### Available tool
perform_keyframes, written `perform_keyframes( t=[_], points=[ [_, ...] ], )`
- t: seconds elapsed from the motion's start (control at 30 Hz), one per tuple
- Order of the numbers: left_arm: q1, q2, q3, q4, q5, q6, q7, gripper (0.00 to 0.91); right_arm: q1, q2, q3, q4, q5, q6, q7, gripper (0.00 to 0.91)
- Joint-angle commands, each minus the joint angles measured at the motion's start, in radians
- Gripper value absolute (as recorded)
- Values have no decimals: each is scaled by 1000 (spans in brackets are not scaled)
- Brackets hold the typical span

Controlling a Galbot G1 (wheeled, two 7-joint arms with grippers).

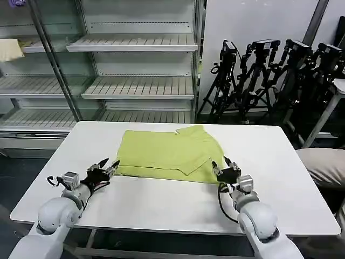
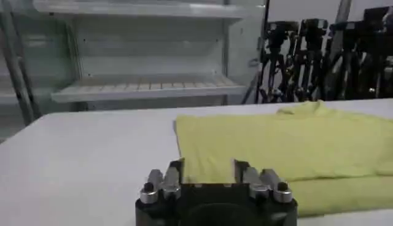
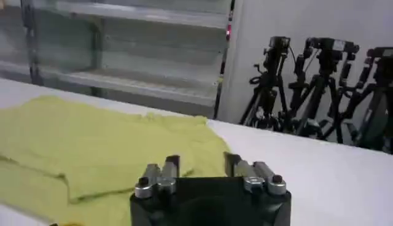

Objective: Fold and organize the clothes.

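Already part-folded, T-shirt: lies mid-table toward the far edge.
Left gripper: fingers apart at the shirt's near left corner.
Right gripper: fingers apart at its near right corner.
Advice: pinch both corners together, lift evenly.
Table: white.

A lab or test studio: a white table stands before bare retail shelves, with camera tripods clustered against a plain wall.
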Motion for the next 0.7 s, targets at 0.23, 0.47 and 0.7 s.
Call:
perform_keyframes(
  t=[0.23,0.47,0.7],
  points=[
    [17,-1,19,8,21,125,-49,10,-154,-27,25,60,100,-70,26,0],
    [7,-1,28,16,20,125,-52,10,-129,-27,23,30,131,-71,32,0],
    [4,-2,35,18,22,125,-48,10,-112,-24,21,9,163,-71,23,0]
  ],
)
